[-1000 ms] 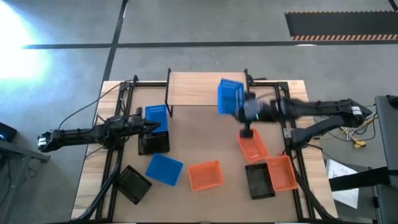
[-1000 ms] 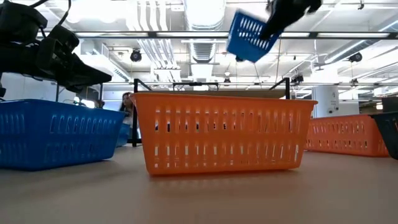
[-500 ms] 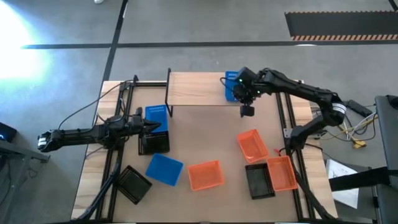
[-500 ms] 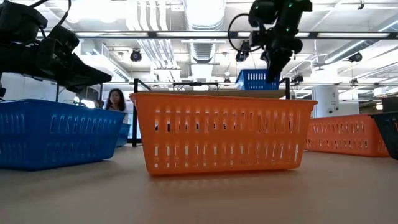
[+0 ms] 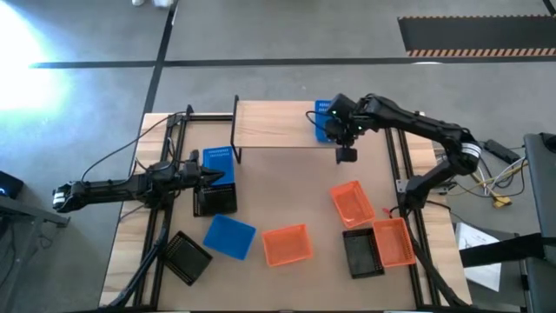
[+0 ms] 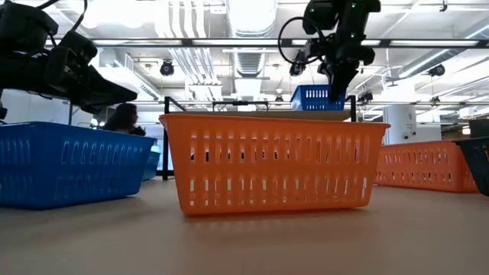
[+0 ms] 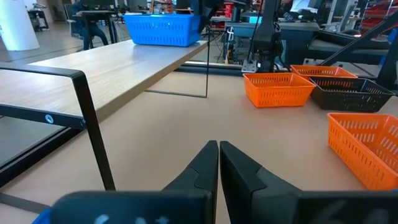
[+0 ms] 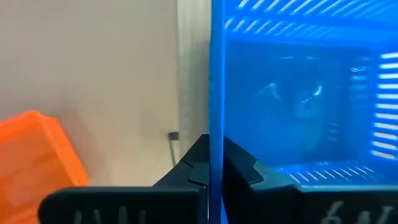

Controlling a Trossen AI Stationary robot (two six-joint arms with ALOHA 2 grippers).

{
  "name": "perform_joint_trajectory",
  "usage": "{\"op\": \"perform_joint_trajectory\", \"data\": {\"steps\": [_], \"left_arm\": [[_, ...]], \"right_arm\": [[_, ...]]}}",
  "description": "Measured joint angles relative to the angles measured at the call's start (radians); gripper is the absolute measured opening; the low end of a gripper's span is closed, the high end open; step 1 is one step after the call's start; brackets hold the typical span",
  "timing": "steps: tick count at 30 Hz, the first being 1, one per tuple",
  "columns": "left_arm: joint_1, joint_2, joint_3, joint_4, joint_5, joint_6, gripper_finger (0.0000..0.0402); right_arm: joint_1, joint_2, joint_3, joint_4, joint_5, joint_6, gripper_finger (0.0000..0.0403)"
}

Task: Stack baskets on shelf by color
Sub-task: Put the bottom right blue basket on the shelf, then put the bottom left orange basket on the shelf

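Note:
A blue basket stands upright with its bottom on the right end of the shelf's light wooden top, also seen in the low view. My right gripper is shut on it, shown close in the right wrist view. My left gripper is shut and hovers by the table's left side, between another blue basket and a black basket, touching neither. Its shut fingers point across the table toward the right side. My right gripper pinches the blue basket's side wall at its upper rim, on the side facing the table's near-right. One finger is inside the basket and one finger outside. The fingers come from above, pointing down. The basket sits level on the shelf top.
On the table lie a blue basket, a black basket, orange baskets and a black one. The shelf top left of the held basket is bare. A person shows in the room behind.
My right gripper carried the blue basket, tilted and high in the air, toward the far edge and down. The basket levelled out and came to rest on the shelf's right end. In the last half second it has stayed there, still held.

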Motion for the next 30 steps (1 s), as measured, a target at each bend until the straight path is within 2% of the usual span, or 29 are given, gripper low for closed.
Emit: {"op": "perform_joint_trajectory", "data": {"steps": [8, 12, 16, 19, 22, 27, 30], "left_arm": [[0.000, 0.000, 0.000, 0.000, 0.000, 0.000, 0.0000], [0.000, 0.000, 0.000, 0.000, 0.000, 0.000, 0.0000], [0.000, 0.000, 0.000, 0.000, 0.000, 0.000, 0.0000], [0.000, 0.000, 0.000, 0.000, 0.000, 0.000, 0.0000], [0.000, 0.000, 0.000, 0.000, 0.000, 0.000, 0.0000], [0.000, 0.000, 0.000, 0.000, 0.000, 0.000, 0.0000], [0.000, 0.000, 0.000, 0.000, 0.000, 0.000, 0.0000]], "right_arm": [[0.000, -0.065, 0.000, 0.001, 0.017, 0.018, 0.0094], [0.005, -0.119, 0.000, -0.006, 0.027, 0.121, 0.0123], [0.054, -0.188, -0.007, -0.006, 0.027, 0.235, 0.0128], [0.157, -0.246, -0.040, 0.030, 0.021, 0.319, 0.0120], [0.307, -0.308, -0.122, 0.133, 0.018, 0.422, 0.0109], [0.579, -0.371, -0.326, 0.409, 0.022, 0.565, 0.0094], [0.720, -0.363, -0.445, 0.562, 0.018, 0.581, 0.0086]]}}
